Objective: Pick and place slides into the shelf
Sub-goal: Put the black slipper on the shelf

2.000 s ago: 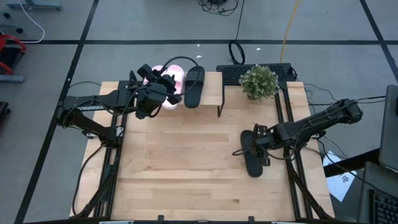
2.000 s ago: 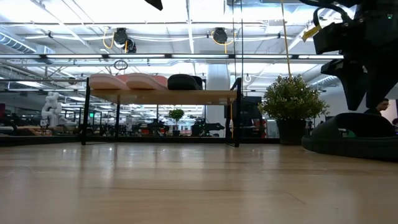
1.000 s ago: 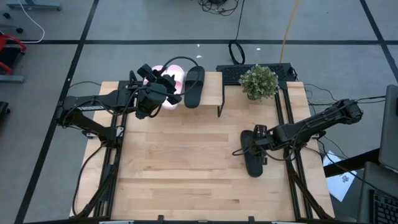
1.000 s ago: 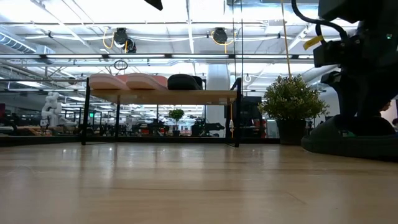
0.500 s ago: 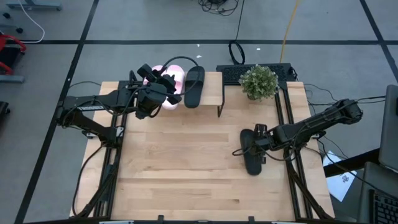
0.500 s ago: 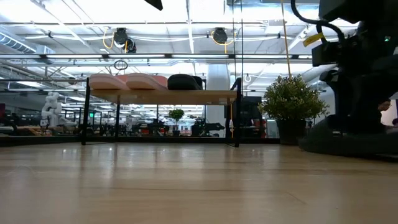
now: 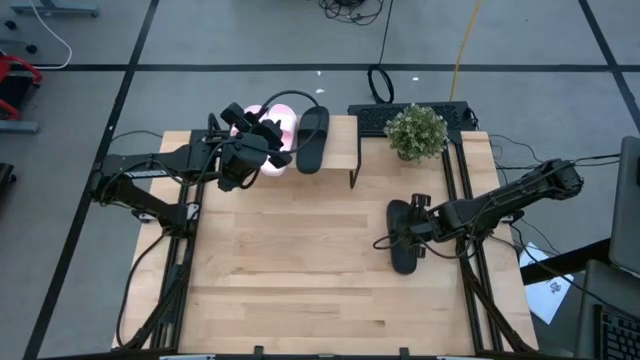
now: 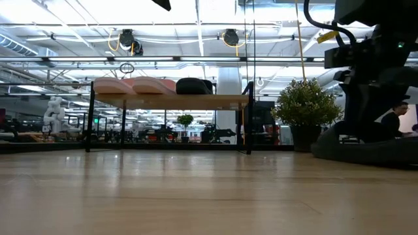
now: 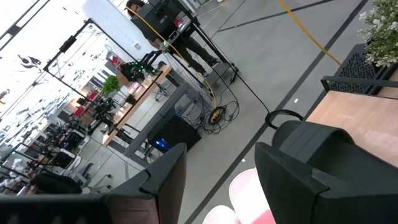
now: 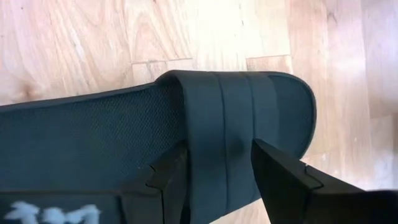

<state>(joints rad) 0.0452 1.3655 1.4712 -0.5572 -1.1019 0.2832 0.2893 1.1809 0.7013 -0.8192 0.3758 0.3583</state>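
I've got the right gripper (image 7: 412, 228) low on the right side of the table (image 7: 300, 280), over the loose black slide (image 7: 403, 243) that lies flat on the wood near the right edge. In the right wrist view its two fingers (image 10: 281, 180) sit either side of the slide's wide strap (image 10: 233, 134), still part open and not yet pinching that strap. The low view shows the same slide (image 8: 366, 149) resting on the tabletop with the right arm coming down on it from above, and a person (image 8: 394, 121) sits in the room behind.

Farther back a potted plant (image 7: 416, 130) stands at the far right edge. To its left is the shelf (image 7: 340, 145), at the far edge of the table, carrying the other black slide (image 7: 312, 138) with the pink pair (image 7: 275, 135) just left of it, side by side on the board. Low view confirms all three on top of the shelf (image 8: 170, 100).

My left gripper (image 7: 268, 135) hovers over the pink pair at the shelf's left part. The left wrist view shows its fingers (image 9: 298, 168) spread apart, holding nothing, pink slide (image 9: 252, 193) below them
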